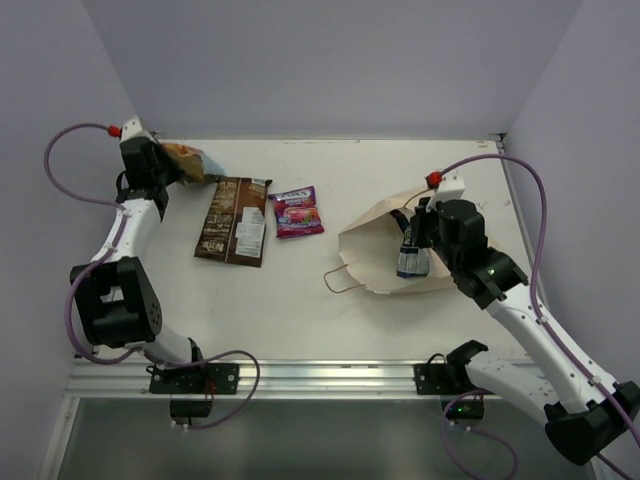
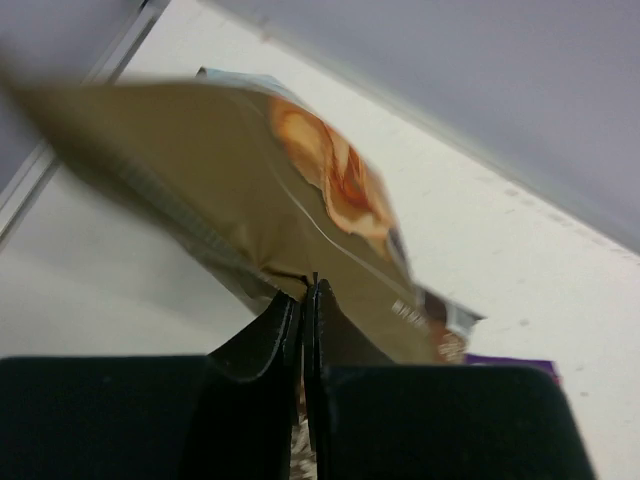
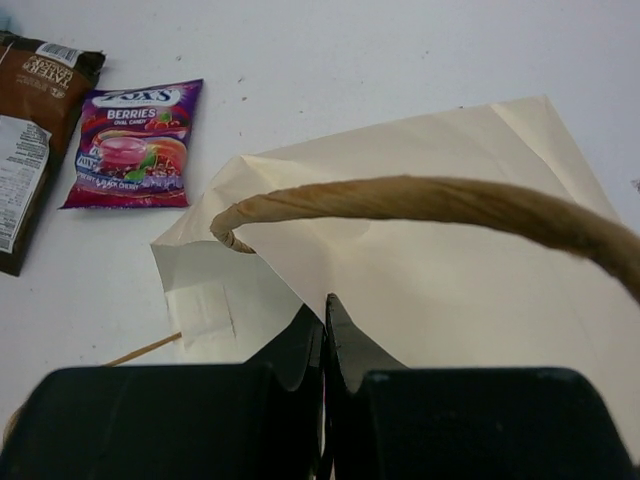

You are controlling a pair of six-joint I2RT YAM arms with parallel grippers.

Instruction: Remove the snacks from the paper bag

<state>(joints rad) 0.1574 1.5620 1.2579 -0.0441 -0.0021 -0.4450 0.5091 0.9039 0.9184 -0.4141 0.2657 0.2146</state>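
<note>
The light blue-and-tan chip bag [image 1: 186, 160] hangs at the far left corner, well above the table, with my left gripper [image 1: 166, 168] shut on its lower edge. In the left wrist view the black jaws of that gripper [image 2: 308, 292] pinch the chip bag [image 2: 250, 170]. The beige paper bag [image 1: 378, 245] lies right of centre. My right gripper [image 1: 416, 232] is shut on its upper wall and holds the mouth up. Blue-and-white packets [image 1: 411, 262] show inside the mouth. In the right wrist view that gripper [image 3: 326, 305] clamps the paper bag [image 3: 450, 290] under its cord handle [image 3: 430, 198].
A long dark brown packet [image 1: 234, 221] and a magenta-purple packet [image 1: 297, 211] lie flat between the two arms, both also in the right wrist view, brown packet [image 3: 30, 130] and purple packet [image 3: 135, 145]. The bag's other handle [image 1: 343, 280] lies on the table. Walls close the back and sides.
</note>
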